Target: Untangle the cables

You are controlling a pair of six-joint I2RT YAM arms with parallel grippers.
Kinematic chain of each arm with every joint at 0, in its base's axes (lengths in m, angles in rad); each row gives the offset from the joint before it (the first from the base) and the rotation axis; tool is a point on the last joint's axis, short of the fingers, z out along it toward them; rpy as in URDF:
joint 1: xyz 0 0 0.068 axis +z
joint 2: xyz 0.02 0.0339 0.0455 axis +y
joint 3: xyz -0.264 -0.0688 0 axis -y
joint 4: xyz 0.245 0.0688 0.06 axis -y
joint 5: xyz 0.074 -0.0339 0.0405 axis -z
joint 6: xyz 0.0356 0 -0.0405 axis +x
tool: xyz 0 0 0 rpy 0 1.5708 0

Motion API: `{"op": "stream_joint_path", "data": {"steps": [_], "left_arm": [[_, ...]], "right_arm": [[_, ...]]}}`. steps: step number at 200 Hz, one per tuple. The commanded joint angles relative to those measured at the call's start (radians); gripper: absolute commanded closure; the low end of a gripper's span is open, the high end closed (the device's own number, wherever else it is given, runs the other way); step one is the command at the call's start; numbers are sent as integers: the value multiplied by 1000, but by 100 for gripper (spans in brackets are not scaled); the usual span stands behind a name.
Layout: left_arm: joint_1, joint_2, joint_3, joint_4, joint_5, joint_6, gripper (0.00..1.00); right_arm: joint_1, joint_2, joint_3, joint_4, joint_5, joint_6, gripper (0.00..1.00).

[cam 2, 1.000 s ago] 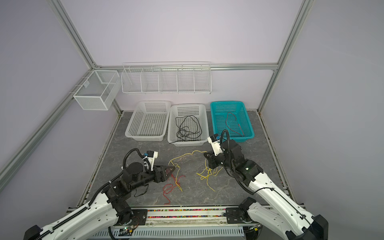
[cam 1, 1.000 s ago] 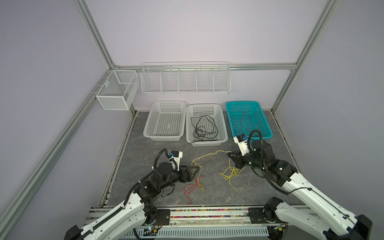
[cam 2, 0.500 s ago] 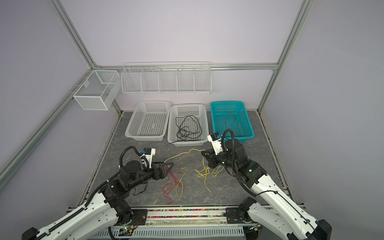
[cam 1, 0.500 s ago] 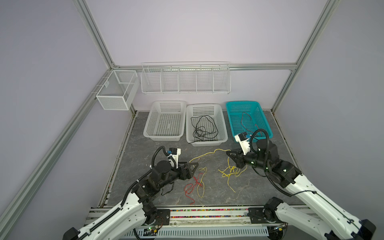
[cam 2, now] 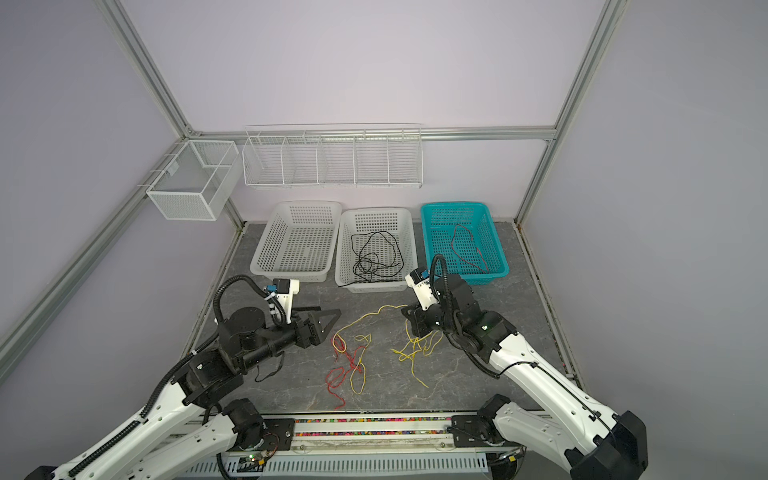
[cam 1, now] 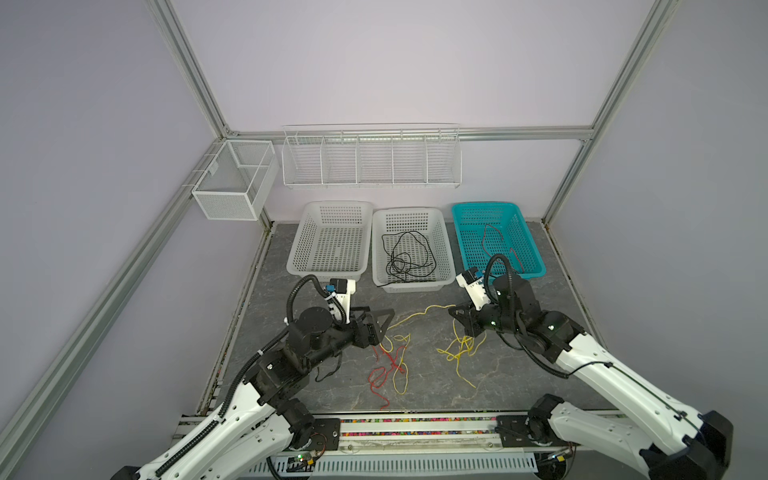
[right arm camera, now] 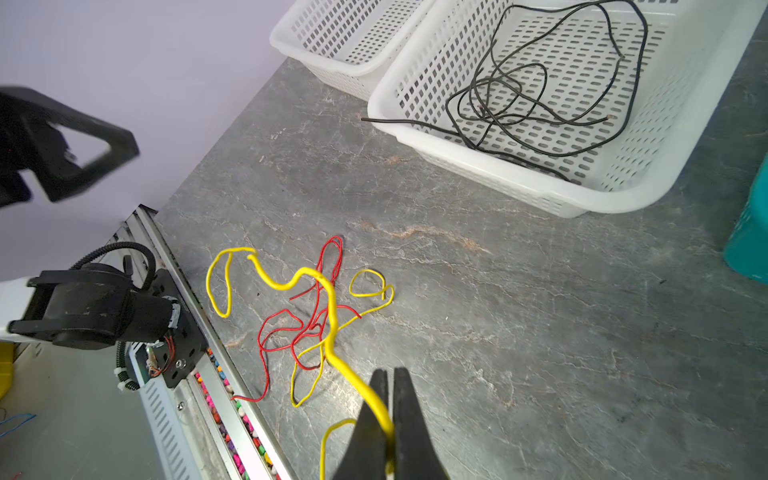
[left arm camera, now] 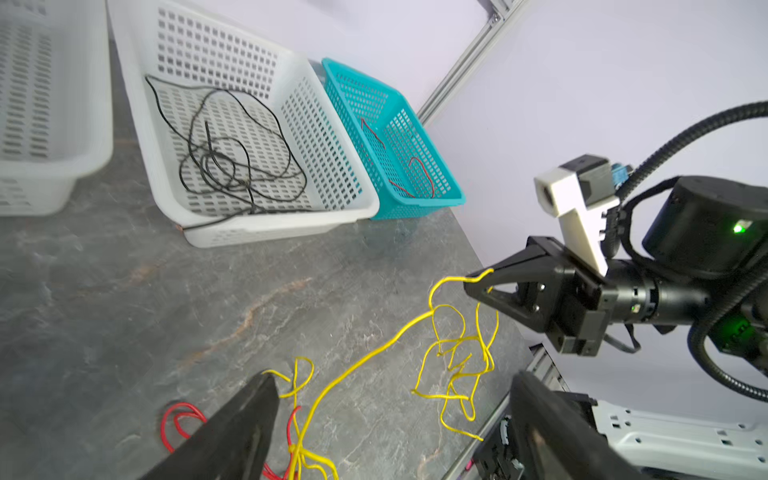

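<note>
Tabletop (right arm camera: 498, 291): right gripper (right arm camera: 390, 376) tight on cable (right arm camera: 332, 316)

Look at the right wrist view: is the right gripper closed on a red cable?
No, the right gripper is shut on the yellow cable, while the red cable lies free of it.

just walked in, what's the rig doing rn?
Untangling cables. The right gripper is shut on a yellow cable, holding one end above the table. The left gripper hangs open over the knot where it crosses a red cable. A black cable lies in the middle white basket, a second red cable in the teal basket.
</note>
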Motion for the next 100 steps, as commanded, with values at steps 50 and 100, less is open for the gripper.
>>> {"op": "stream_joint_path", "data": {"steps": [50, 100], "left_arm": [[1, 235, 171, -234, 162, 195, 21], [-7, 316, 195, -203, 301, 217, 28]], "right_arm": [[107, 24, 93, -40, -57, -105, 94], [150, 29, 98, -14, -105, -118, 93]]}}
